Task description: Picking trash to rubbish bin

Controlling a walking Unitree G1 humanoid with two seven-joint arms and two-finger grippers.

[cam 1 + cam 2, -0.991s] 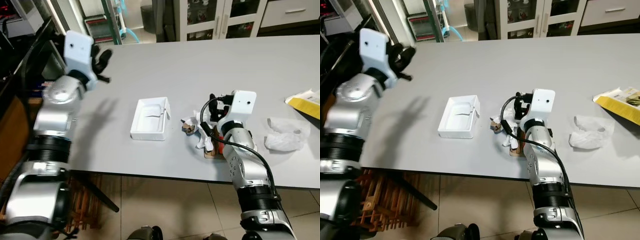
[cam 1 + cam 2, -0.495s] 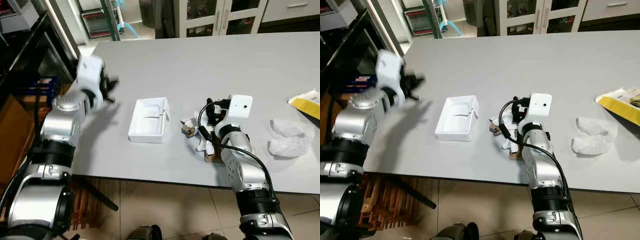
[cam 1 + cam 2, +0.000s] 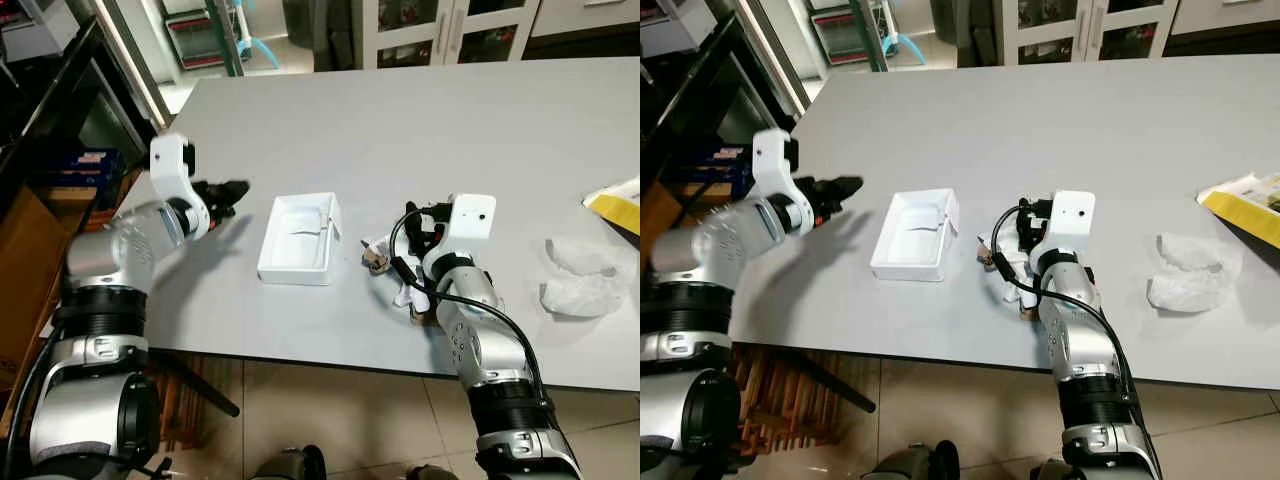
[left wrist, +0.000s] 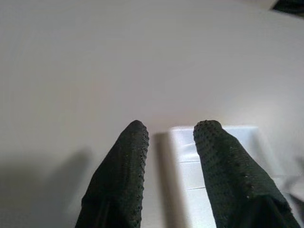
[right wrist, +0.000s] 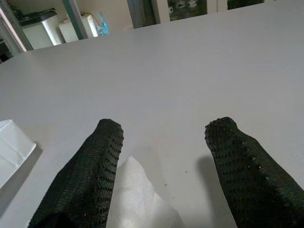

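An open white box (image 3: pixel 298 238) lies on the grey table (image 3: pixel 400 130), left of centre. My left gripper (image 3: pixel 228 192) hovers low just left of it, open, its fingertips (image 4: pixel 137 130) pointing at the box's (image 4: pixel 223 156) near edge. Crumpled white paper with brown scraps (image 3: pixel 385 255) lies right of the box. My right gripper (image 3: pixel 418 222) stands open over this trash, and a piece of white paper (image 5: pixel 137 199) shows between its fingers (image 5: pixel 104 137). Neither gripper holds anything.
A crumpled white tissue (image 3: pixel 580 280) and a yellow packet (image 3: pixel 615 205) lie at the table's right side. Dark shelving (image 3: pixel 60 120) and a cardboard box (image 3: pixel 20 260) stand past the table's left edge. Cabinets (image 3: pixel 450 30) line the back wall.
My left arm has come down from high at the table's left edge and swung right, its gripper now low beside the white box. The right arm has barely moved.
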